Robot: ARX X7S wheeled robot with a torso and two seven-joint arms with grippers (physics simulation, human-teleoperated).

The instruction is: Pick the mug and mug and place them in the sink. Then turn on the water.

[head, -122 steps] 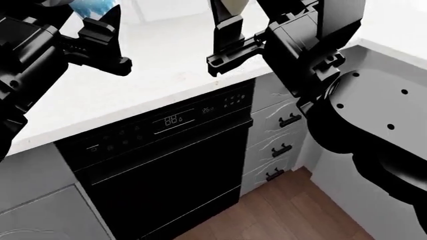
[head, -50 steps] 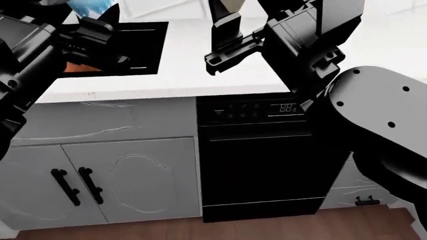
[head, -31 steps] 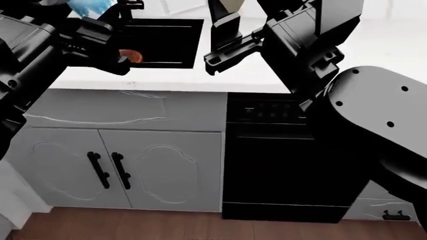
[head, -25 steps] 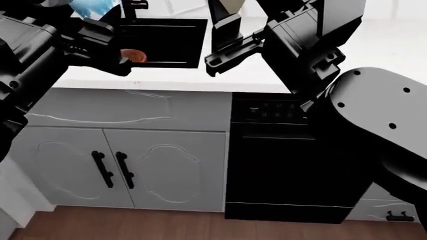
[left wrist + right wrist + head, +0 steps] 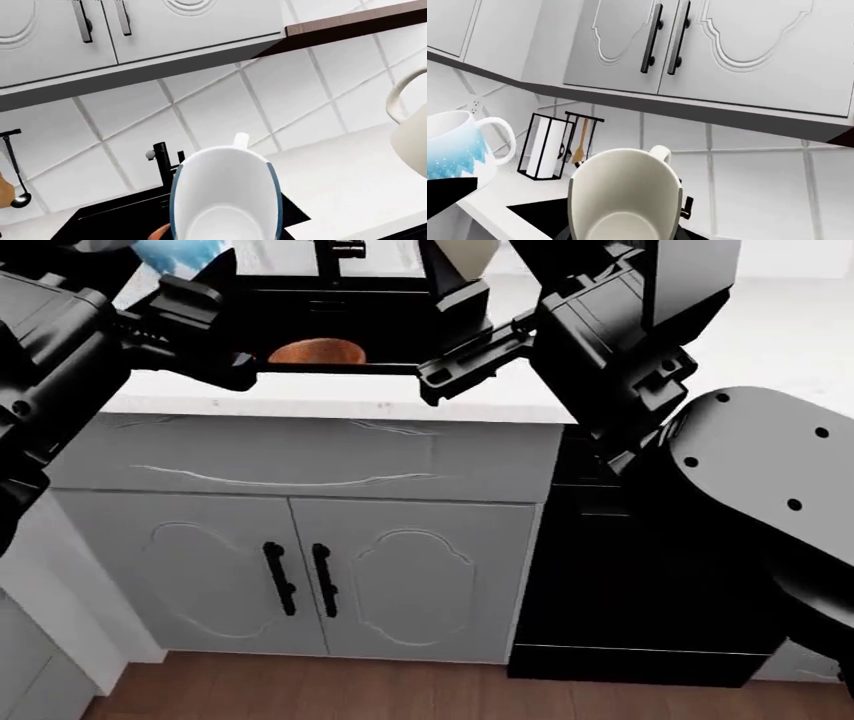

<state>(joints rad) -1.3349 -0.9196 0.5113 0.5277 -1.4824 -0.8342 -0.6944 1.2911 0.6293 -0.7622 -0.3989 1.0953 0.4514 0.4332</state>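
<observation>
My left gripper [image 5: 187, 275] is shut on the white mug with the blue pattern [image 5: 176, 254], which fills the left wrist view as a blue-rimmed mug [image 5: 223, 195]. The cream mug [image 5: 467, 250] is held by my shut right gripper [image 5: 461, 280], and it looms large in the right wrist view [image 5: 624, 195]. Both mugs are held up short of the black sink [image 5: 360, 315], whose tap [image 5: 334, 252] stands at the back. From each wrist camera the other mug also shows: the cream mug [image 5: 413, 130] and the patterned mug [image 5: 457, 145].
A brown bowl [image 5: 318, 352] lies in the sink. White countertop [image 5: 747, 350] runs to the right, above a black dishwasher [image 5: 627, 570]. Grey cabinet doors [image 5: 347, 570] are below the sink. A paper towel holder [image 5: 550, 147] and hanging utensils [image 5: 13, 175] stand by the tiled wall.
The view has swung so the sink, earlier at upper left, now lies ahead, beyond both grippers. The cabinet and dishwasher slid right. Both mugs stay held.
</observation>
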